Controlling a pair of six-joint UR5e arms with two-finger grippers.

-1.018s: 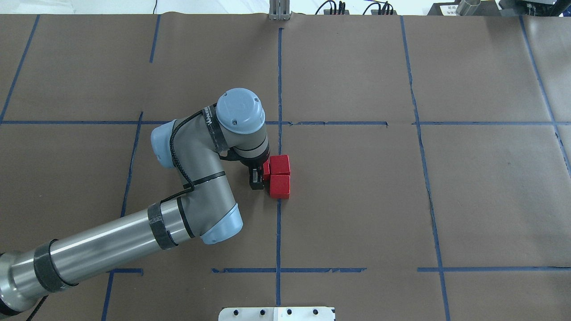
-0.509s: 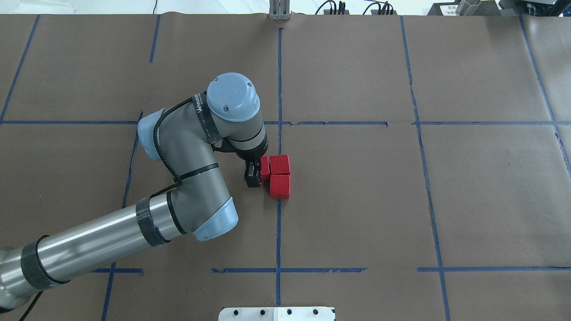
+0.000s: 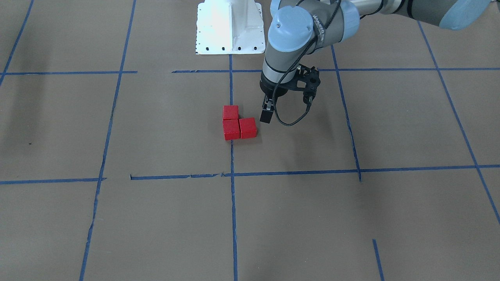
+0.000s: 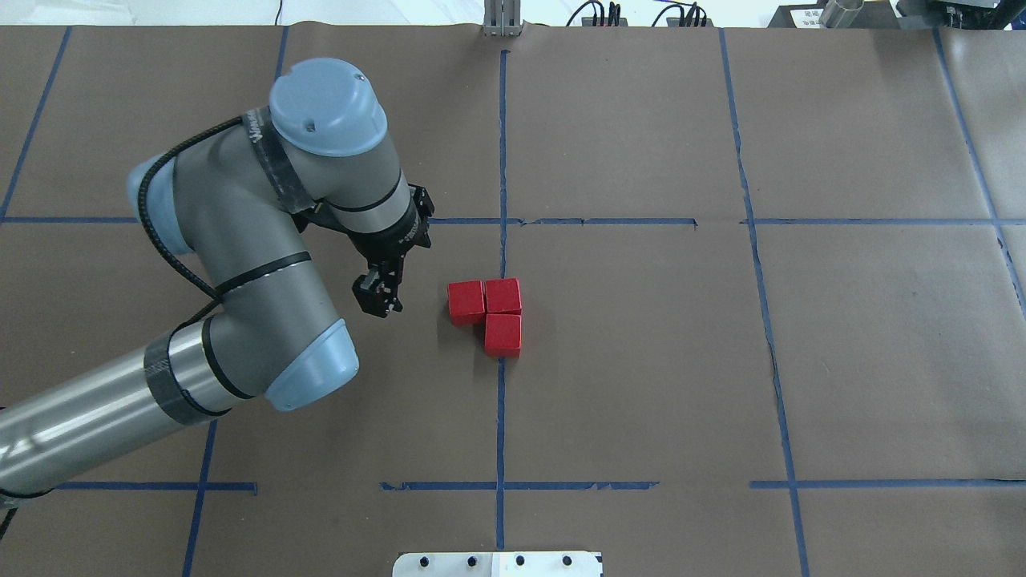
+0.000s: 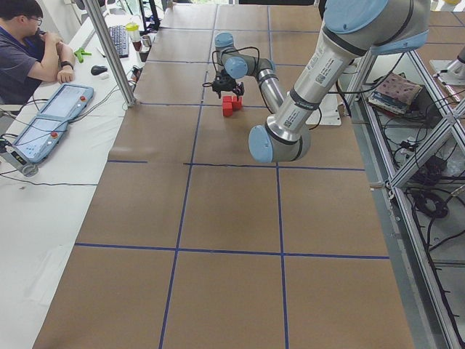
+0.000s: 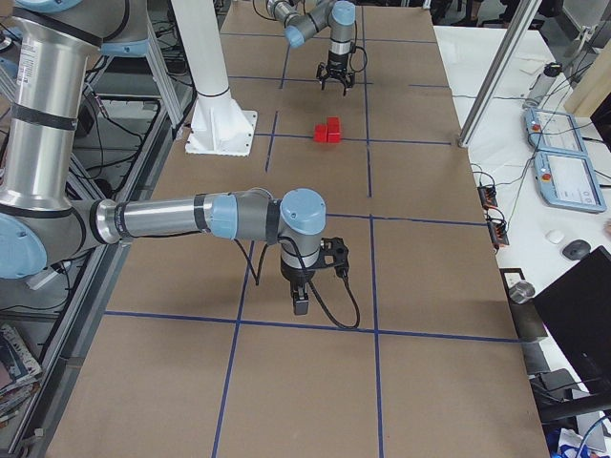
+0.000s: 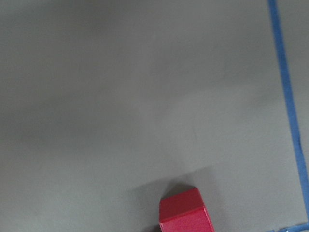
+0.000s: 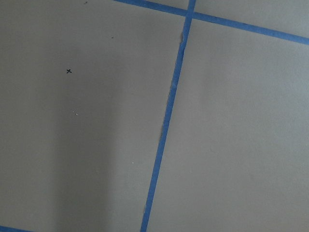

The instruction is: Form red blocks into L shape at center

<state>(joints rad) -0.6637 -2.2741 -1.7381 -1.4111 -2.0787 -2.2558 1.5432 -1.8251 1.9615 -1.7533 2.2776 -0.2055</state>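
Three red blocks [image 4: 503,296] lie touching in an L on the brown paper at the center [image 4: 609,320], astride the vertical blue tape line [image 4: 500,409]. The front-facing view shows the same L [image 3: 231,129]. My left gripper [image 4: 377,303] hangs to the left of the blocks, a short gap away, open with nothing between its fingers; it also shows in the front-facing view [image 3: 266,115]. One red block [image 7: 186,215] sits at the bottom edge of the left wrist view. My right gripper [image 6: 301,305] shows only in the exterior right view, well above the paper and empty, and I cannot tell whether it is open or closed.
The white base plate [image 3: 228,27] stands at the robot's edge of the table. A person [image 5: 25,51] sits at a side desk with tablets [image 5: 51,120]. The right wrist view holds only paper and tape lines [image 8: 166,116].
My left gripper has let go of the leftmost block and pulled back up and to the left. That block stays against the other two.
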